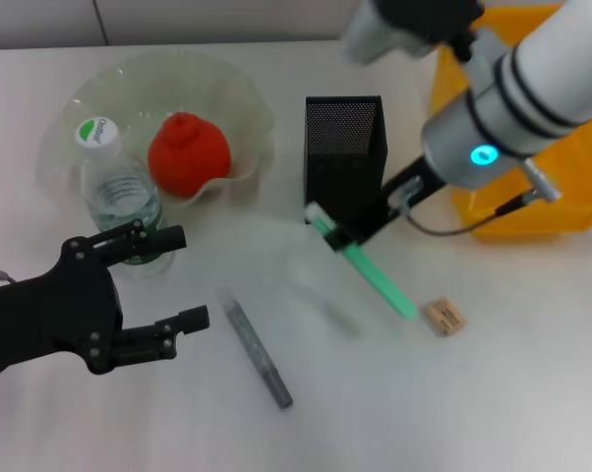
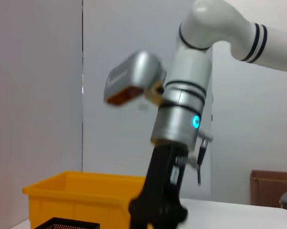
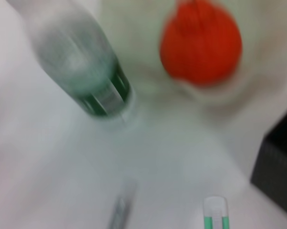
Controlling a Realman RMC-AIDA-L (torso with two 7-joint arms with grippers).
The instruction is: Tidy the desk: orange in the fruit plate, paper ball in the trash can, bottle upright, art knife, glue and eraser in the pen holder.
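Two arms over a half-tidied desk

One orange (image 1: 189,152) sits in the fruit plate (image 1: 245,103) at the desk's 10 o'clock, while the bottle (image 1: 119,197) stands upright just beside the plate's near rim. Left gripper (image 1: 174,278), black, hovers at 8 o'clock with its fingers (image 1: 163,236) spread wide and pinching nothing, the upper one close by the bottle's base. Right gripper (image 1: 360,228) reaches down in front of the pen holder (image 1: 344,155) near the centre; its fingers are closed on a green-and-white stick. The stick (image 1: 365,264) is held slanting from the gripper's tip toward 4 o'clock, its far end just beside the eraser (image 1: 444,316). A grey art knife (image 1: 258,353) lies on the white desk (image 1: 493,393) toward 6 o'clock, apart from both arms. Behind the right arm, at 2 o'clock, stands the trash can (image 1: 532,211). From the left wrist, the right arm (image 2: 181,124) rises above the trash can's rim
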